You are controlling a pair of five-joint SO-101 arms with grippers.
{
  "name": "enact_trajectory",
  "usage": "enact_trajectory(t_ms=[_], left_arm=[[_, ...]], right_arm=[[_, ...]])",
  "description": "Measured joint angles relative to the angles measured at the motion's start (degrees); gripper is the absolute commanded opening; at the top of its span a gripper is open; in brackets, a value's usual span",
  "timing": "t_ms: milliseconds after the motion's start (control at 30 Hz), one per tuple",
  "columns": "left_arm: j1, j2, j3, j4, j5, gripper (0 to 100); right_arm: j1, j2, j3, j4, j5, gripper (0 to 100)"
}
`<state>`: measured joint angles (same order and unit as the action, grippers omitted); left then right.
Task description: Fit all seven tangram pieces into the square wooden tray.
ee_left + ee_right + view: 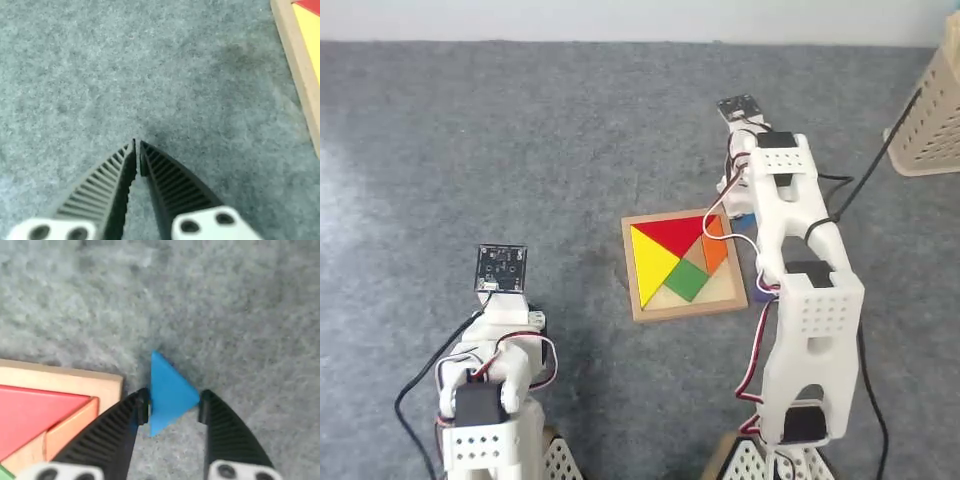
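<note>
Blue is the colour of the piece outside the frame: a blue triangle (167,385) sits pinched between the two black ribbed fingers (120,422) of the right gripper (172,400), which press on its opposite edges at a narrow spread. We see it over the grey carpet (520,150), just beside the outer corner of the square wooden tray (631,262), apart from the rim. From the high view that corner is the tray's 1 o'clock corner, and a sliver of blue peeks out there under the white right arm (800,260). We cannot tell whether the triangle touches the carpet.

Inside the tray we count a large red triangle (670,235) at 12 o'clock, a large yellow triangle (652,265) at 9 o'clock, a green square (688,280) near the middle and an orange piece (715,245) at 3 o'clock. Pale wood shows along the 6 o'clock side; we cannot tell whether that is bare floor or unpainted pieces.

Well apart, at 7 o'clock from the tray, stands the left arm (490,380). The left gripper (137,145) points down at bare carpet with its toothed fingers brought together at the tips and nothing between them. A pale slatted basket (930,110) stands at the table's 2 o'clock edge.
</note>
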<state>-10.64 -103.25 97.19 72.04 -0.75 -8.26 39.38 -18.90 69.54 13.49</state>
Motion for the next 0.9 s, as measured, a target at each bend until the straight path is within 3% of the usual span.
enact_trajectory(t_ms=[400, 600, 900], left_arm=[[0.0, 0.0, 0.0, 0.0, 0.0, 1], [0.0, 0.0, 0.0, 0.0, 0.0, 1], [0.0, 0.0, 0.0, 0.0, 0.0, 1]], right_arm=[[-0.4, 0.5, 0.0, -0.7, 3.4, 24.0], [0.1, 0.5, 0.0, -2.4, 3.4, 11.3], [0.4, 0.4, 0.0, -3.3, 3.4, 9.8]])
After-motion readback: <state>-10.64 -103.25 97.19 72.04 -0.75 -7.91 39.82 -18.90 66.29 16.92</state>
